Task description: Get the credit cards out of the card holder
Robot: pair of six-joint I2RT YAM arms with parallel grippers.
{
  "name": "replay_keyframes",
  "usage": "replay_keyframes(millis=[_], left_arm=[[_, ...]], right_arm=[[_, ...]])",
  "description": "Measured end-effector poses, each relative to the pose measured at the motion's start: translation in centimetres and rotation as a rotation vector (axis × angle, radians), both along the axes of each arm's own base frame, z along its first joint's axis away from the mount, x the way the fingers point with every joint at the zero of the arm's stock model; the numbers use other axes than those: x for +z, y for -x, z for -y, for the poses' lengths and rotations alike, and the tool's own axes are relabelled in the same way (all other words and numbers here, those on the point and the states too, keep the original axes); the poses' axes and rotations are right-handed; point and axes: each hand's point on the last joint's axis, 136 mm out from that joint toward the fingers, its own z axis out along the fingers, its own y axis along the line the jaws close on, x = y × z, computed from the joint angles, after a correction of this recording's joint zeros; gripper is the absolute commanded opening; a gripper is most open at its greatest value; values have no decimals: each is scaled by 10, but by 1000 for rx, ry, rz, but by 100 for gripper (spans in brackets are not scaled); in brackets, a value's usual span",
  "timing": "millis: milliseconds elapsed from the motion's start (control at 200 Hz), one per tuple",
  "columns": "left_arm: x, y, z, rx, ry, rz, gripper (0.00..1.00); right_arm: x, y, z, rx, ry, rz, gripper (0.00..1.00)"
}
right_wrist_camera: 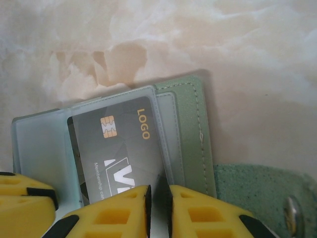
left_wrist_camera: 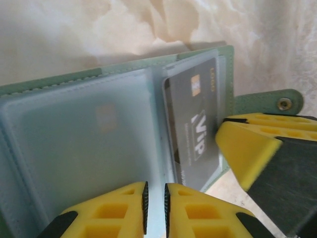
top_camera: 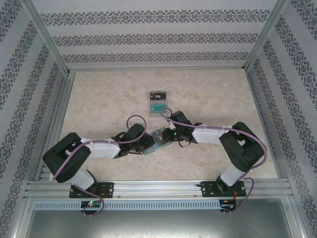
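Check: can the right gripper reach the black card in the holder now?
Probably yes: the black card, in a sleeve of the card holder, ends at the right gripper, nothing between them; the left gripper sits beside it, off the card.

- The worktop (top_camera: 99,99) was pale and creamy, with soft swirls.
- A green card holder (top_camera: 159,137) lay open on it, near the front middle.
- A small grey tray (top_camera: 150,102) sat farther back.
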Motion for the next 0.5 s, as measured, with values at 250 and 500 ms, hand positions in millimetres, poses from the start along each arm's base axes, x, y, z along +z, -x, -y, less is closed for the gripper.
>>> replay_keyframes(millis=[250, 500], left_arm=[[1, -2, 4, -2, 14, -2, 19], [1, -3, 6, 0, 16, -5, 18]], right_arm=[[0, 1, 0, -9, -8, -3, 20], [0, 4, -4, 2, -11, -3, 20]])
